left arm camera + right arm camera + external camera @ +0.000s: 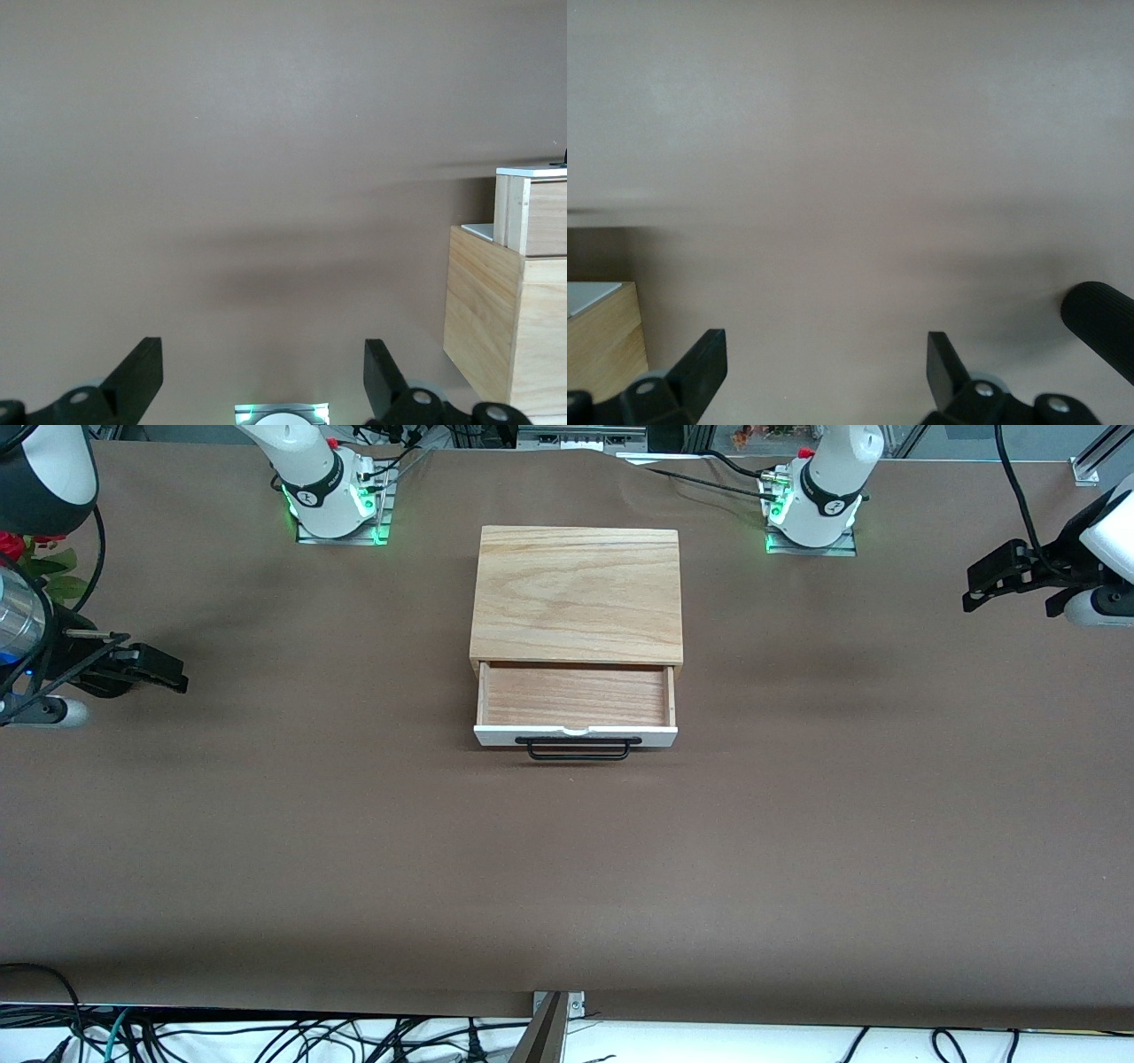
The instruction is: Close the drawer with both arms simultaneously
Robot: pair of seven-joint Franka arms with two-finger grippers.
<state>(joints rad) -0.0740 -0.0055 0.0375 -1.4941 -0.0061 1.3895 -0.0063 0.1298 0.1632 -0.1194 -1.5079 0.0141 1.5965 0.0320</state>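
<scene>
The left gripper (263, 372) hangs over bare brown table (248, 159), jaws wide apart. At the view's edge stands the wooden box (496, 319), its drawer (532, 208) pulled out.

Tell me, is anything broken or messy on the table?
Nothing looks broken or spilled. The drawer is pulled out of its wooden box, sits straight and has nothing in it. The left hand and right hand are both open, waiting over the brown table near its two ends.
</scene>
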